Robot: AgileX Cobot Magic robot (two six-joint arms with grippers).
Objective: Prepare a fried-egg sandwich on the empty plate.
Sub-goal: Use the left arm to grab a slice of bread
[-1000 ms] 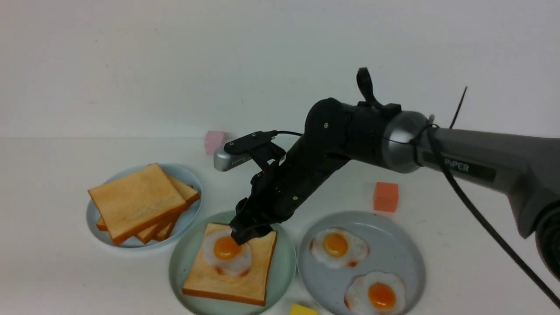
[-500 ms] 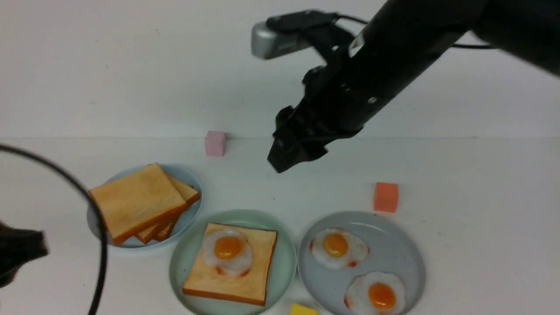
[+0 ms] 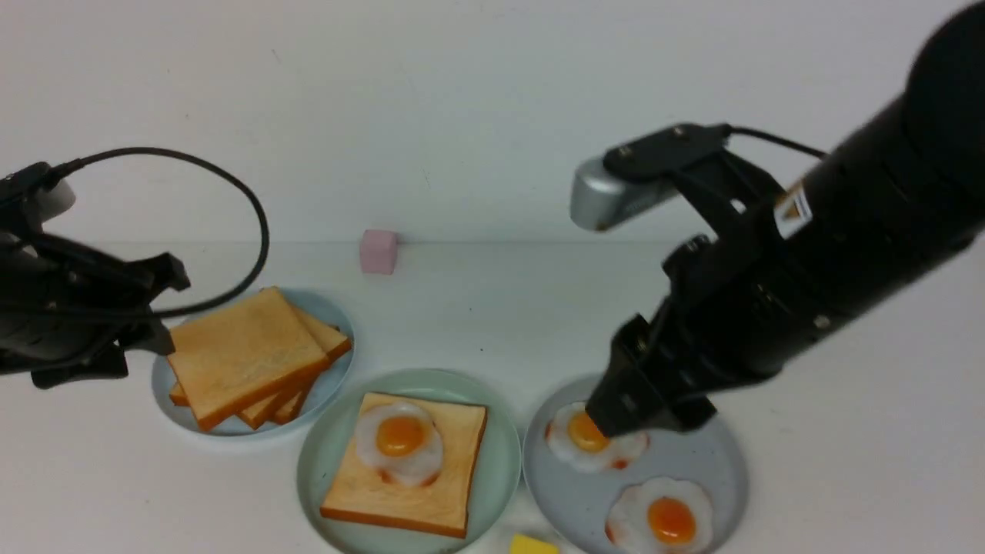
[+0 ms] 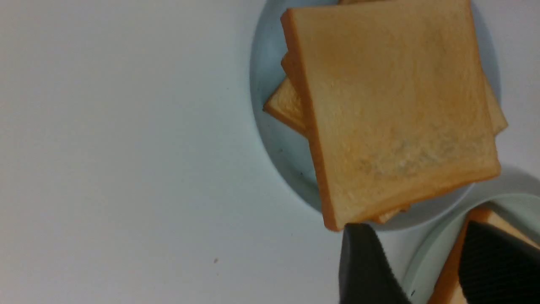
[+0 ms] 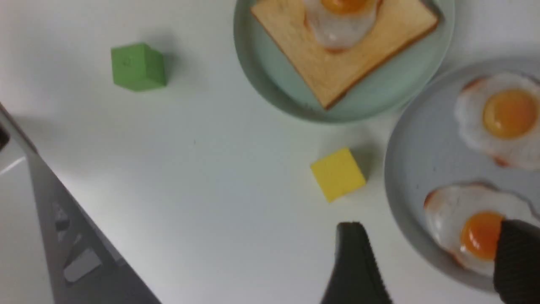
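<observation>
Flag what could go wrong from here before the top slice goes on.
The toast pile is fanned, so the open left gripper may pinch two slices or drag lower ones. The egg sits off-centre on the bottom slice; a top slice could push it. The right gripper hangs high over the grey plate beside the mint plate, crowding placement.

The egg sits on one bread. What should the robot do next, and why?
Probably lower the left pincer onto the top slice of the toast pile and grip it. The toast on the mint-green plate carries an egg but no slice on top, and the left pincer hovers open right by the pile.
</observation>
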